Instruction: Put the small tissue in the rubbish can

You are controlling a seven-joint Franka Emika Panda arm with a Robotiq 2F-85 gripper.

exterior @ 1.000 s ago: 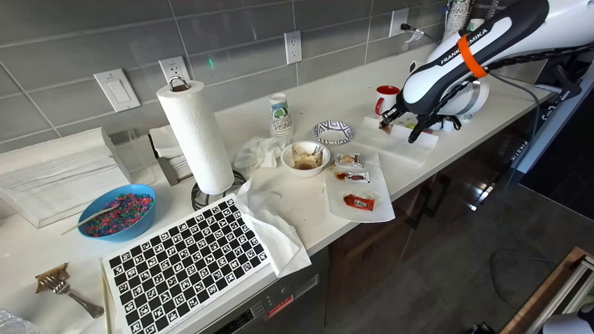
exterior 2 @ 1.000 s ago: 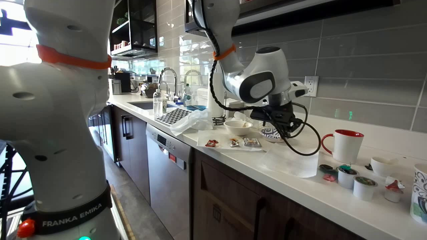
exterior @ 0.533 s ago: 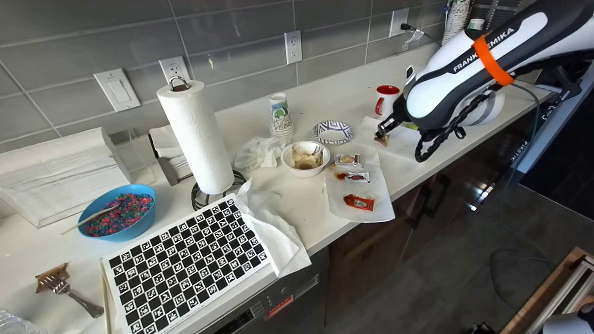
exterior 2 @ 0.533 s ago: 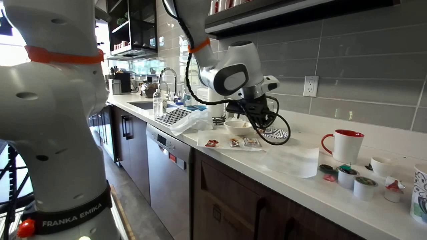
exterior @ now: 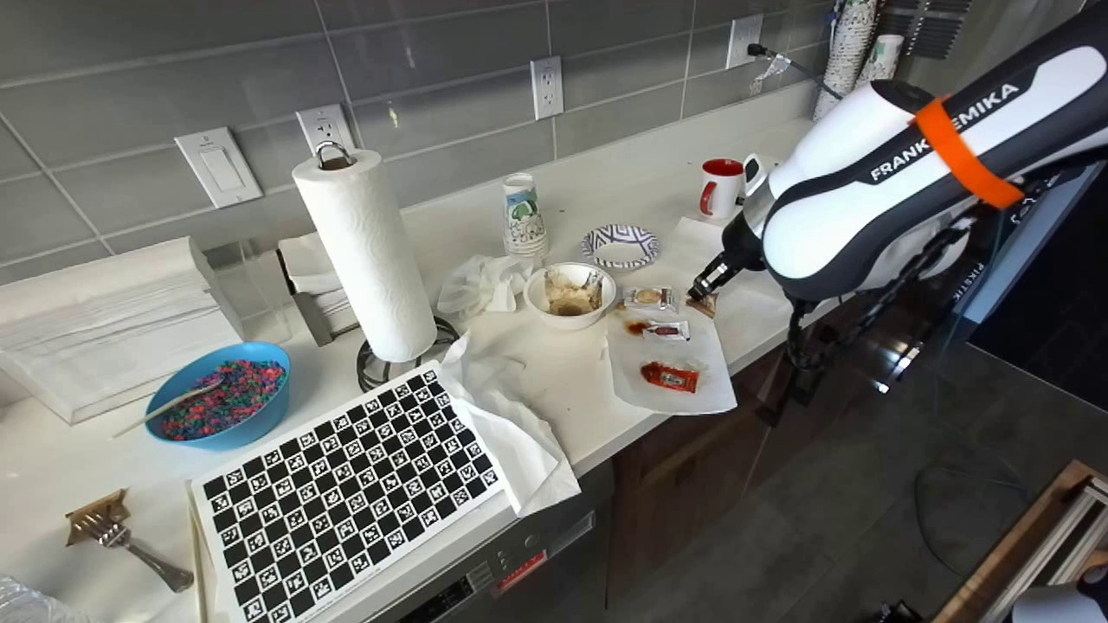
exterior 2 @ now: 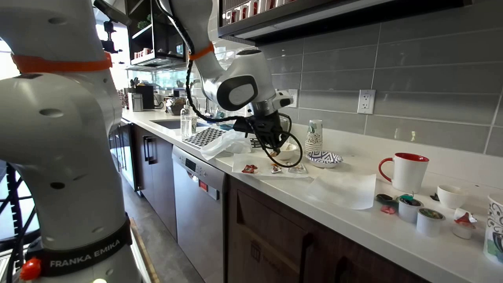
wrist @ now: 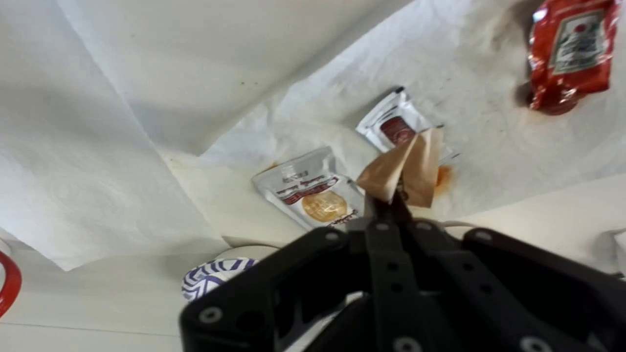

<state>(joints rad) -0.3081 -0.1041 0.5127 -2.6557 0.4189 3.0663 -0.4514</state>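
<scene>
Fingers [wrist: 382,244]: pinching brown paper [wrist: 423,168], likely the tissue | it juts ahead of them, above table [exterior: 576,374], near silver packet [wrist: 313,188] | rubbish can: not identified, carry direction unclear

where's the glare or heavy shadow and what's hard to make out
In an exterior view, background at the left edge is blown out white; in an exterior view, the cabinets look dim; in the wrist view, the red sauce packet glints, and the gripper, gripping the brown paper scrap, is near black, its details hard to make out.
</scene>
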